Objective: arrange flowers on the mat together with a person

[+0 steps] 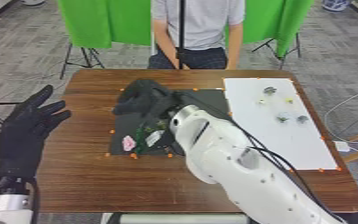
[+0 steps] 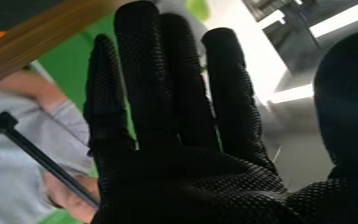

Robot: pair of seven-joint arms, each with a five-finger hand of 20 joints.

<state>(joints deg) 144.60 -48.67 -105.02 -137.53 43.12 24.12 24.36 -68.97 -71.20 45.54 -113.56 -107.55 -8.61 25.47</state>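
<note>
**Flowers (image 1: 128,143) partly laid out on the dark mat (image 1: 125,125), more waiting on the white sheet (image 1: 273,145)**

We would call the arrangement under way, not finished. On the near part of the mat lies a pink flower (image 1: 128,143), beside green foliage (image 1: 141,136), with a white piece (image 1: 154,138) just to its right. Part of the mat is hidden beneath our right arm (image 1: 215,135), so we cannot tell whether anything else has been placed there.

What is left, we judge, is the stock on the sheet to the right: a grey piece (image 1: 270,90), a small yellow one (image 1: 289,100) and a few pale bits (image 1: 283,117) nearer us. They are too small for us to name the blooms.

As for containers, the flowers lie on the mat itself rather than in a vase. Whether the pale bits sit in little holders, we cannot tell. A blue-and-white pot (image 1: 335,5) stands on the floor beyond the worktop (image 1: 87,170), its contents unclear.

Our right hand (image 1: 144,100) is over the far part of the mat, its fingers (image 2: 144,75) long and straight, the thumb well apart, with nothing in their hold. Our left hand (image 1: 24,122) waits at the left side, fingers spread and holding nothing.
</note>
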